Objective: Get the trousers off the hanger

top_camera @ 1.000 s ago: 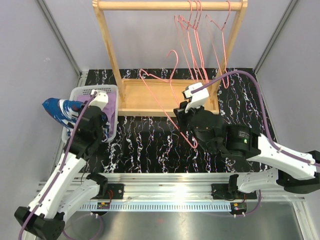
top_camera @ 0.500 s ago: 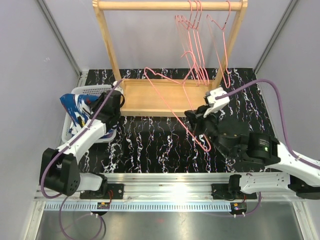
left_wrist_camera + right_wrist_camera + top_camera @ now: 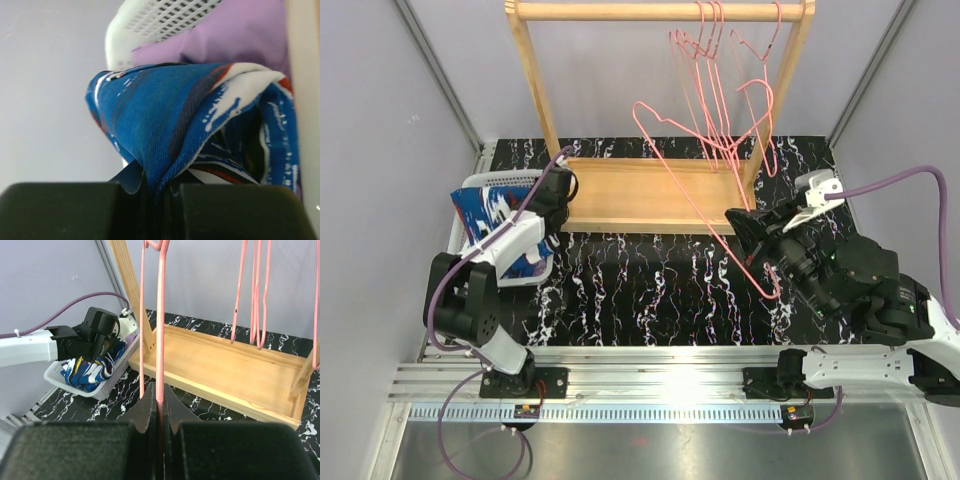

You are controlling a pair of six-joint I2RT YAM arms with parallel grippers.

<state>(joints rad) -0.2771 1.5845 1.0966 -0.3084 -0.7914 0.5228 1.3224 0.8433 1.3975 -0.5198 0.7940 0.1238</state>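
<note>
- The left hand (image 3: 155, 186) is clenched on the blue trousers (image 3: 165, 115), at the white basket (image 3: 160, 15).
- The purple trousers (image 3: 240, 35) lie in that basket.
- The right hand (image 3: 156, 399) pinches a bare pink hanger (image 3: 161, 315) near the wooden rack (image 3: 660, 11).
- The step looks like dropping the blue pair.
- Next, I think the left hand must open and let go.

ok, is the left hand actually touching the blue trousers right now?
Touching. The left wrist view shows a fold of the blue trousers pinched in the left hand, with the cloth running down between its closed fingers and no gap.
</note>
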